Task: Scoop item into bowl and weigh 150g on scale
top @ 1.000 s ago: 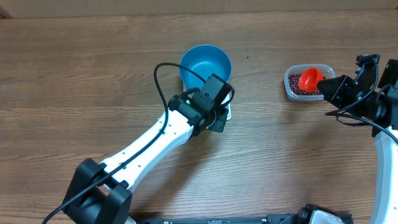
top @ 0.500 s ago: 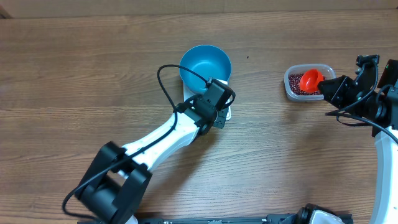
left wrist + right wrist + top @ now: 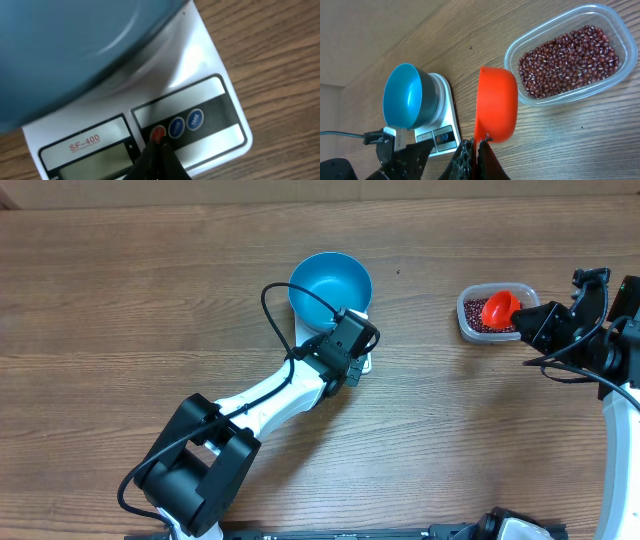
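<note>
Bowl [image 3: 330, 280] and left arm are covering most of the scale [image 3: 366, 363] from overhead, leaving only slivers of white showing at its edges. In the left wrist view the scale's display [image 3: 95, 165] is running off the bottom edge, so no reading is showing; only a red "SF-400" label is coming through. The left claw [image 3: 157, 155] is pinched together to a dark point. Its tip is meeting the lower edge of the scale's red button [image 3: 158, 132], with two blue buttons [image 3: 176, 127] sitting just beside it. Whether it is pressing down is hard to tell.

The beans [image 3: 567, 60] are lying as a loose layer of tiny, glossy maroon ovals in a container [image 3: 615, 75] standing well apart from the scale, on the right arm's side. That container is looking clear and thin-walled, a rounded rectangle of plastic.

The right claw [image 3: 475, 156] is clamped together on the stub at the lower end of a scoop [image 3: 495, 110], its own fingers being cut off by the frame edge. The scoop, a smooth orange-red plastic cup, is hanging tilted on its side over the container's end nearer the scale; whether it is carrying beans is hard to make out.

The bowl is sitting on the scale, round, deep and smooth blue. The counter [image 3: 120, 300] is showing brown wood grain.
</note>
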You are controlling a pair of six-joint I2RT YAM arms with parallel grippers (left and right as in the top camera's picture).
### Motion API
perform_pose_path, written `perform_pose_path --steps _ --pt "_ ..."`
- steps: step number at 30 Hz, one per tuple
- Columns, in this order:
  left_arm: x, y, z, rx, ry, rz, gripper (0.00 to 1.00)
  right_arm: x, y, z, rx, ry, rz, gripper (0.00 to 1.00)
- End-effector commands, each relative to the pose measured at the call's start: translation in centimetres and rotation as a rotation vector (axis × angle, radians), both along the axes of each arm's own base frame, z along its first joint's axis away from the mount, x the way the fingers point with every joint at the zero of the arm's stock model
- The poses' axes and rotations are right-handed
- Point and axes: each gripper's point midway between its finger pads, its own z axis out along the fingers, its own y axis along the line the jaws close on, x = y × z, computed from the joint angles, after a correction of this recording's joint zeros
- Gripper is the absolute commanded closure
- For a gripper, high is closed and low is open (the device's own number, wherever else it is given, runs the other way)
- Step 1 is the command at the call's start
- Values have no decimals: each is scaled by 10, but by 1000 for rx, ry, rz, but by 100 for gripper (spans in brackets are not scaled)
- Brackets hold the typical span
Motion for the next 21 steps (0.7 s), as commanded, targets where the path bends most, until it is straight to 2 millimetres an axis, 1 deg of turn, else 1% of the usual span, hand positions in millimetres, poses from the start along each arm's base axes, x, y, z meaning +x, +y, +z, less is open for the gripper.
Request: perform_pose_path --steps 1,10,17,21 --pt "3 6 -5 48 -22 2 96 1 -2 13 -22 -36 -4 96" --pt "6 2 -2 33 -39 3 96 1 -2 13 -23 -37 -4 96" --pt "8 1 -13 40 -31 3 96 1 -2 13 -22 -37 -4 96" --pt "7 1 -13 40 -31 3 96 1 -2 13 -22 -37 -4 96"
